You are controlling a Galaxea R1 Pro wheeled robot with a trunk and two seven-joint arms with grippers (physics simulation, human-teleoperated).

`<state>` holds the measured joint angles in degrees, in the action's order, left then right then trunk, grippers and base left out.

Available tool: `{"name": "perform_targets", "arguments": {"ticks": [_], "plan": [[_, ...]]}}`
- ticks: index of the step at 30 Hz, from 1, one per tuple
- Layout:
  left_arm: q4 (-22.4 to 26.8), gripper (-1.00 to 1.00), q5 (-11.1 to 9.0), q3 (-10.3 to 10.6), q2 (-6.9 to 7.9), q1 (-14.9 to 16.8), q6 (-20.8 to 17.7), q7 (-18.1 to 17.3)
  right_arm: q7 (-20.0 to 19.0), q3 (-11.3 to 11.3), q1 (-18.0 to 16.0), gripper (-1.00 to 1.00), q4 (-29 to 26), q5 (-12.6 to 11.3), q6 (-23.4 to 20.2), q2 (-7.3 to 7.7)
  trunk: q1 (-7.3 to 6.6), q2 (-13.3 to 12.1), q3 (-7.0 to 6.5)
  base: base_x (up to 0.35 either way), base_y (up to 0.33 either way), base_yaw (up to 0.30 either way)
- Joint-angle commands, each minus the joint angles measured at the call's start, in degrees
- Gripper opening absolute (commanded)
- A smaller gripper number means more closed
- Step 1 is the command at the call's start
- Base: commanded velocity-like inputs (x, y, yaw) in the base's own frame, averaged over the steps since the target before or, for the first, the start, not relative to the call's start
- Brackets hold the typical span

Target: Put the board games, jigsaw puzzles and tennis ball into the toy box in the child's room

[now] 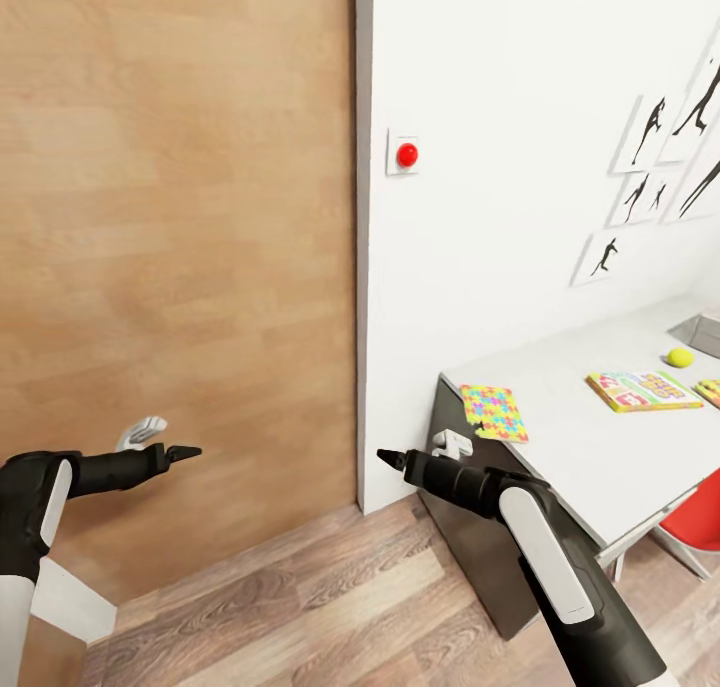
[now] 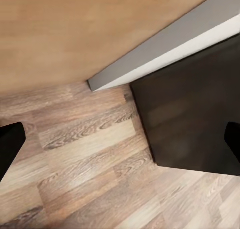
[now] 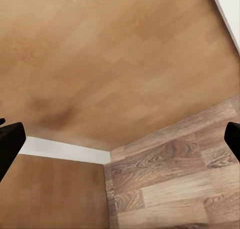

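Right gripper (image 1: pixel 384 456) open, empty; board game (image 1: pixel 643 390) lies lengthwise along table (image 1: pixel 600 457).

The toy box (image 1: pixel 705 332) and a jigsaw puzzle (image 1: pixel 711 391) are cut off by the frame's edge.

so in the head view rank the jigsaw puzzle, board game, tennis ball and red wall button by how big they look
1. board game
2. jigsaw puzzle, close behind; it lies nearer the camera, so true order is unsure
3. tennis ball and red wall button look about alike, so no ranking between them
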<state>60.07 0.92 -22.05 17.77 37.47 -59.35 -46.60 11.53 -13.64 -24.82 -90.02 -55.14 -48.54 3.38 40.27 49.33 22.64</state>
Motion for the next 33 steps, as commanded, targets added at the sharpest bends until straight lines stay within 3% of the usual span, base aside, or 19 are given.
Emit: {"name": "perform_targets", "arguments": {"ticks": [1,33], "plan": [[0.03,1.0,0.13,-0.1,-0.01,0.06,-0.41,-0.24,0.6,-0.07,-0.05,1.0,-0.07,-0.59,-0.06,0.05,0.01,0.05,0.07,-0.005,0.0,0.028],[0.04,1.0,0.13,-0.02,-0.19,0.06,-0.41,-0.24,0.6,-0.02,-0.05,1.0,0.12,-0.67,-0.06,0.03,0.01,0.05,0.07,-0.021,0.0,0.002]]}}
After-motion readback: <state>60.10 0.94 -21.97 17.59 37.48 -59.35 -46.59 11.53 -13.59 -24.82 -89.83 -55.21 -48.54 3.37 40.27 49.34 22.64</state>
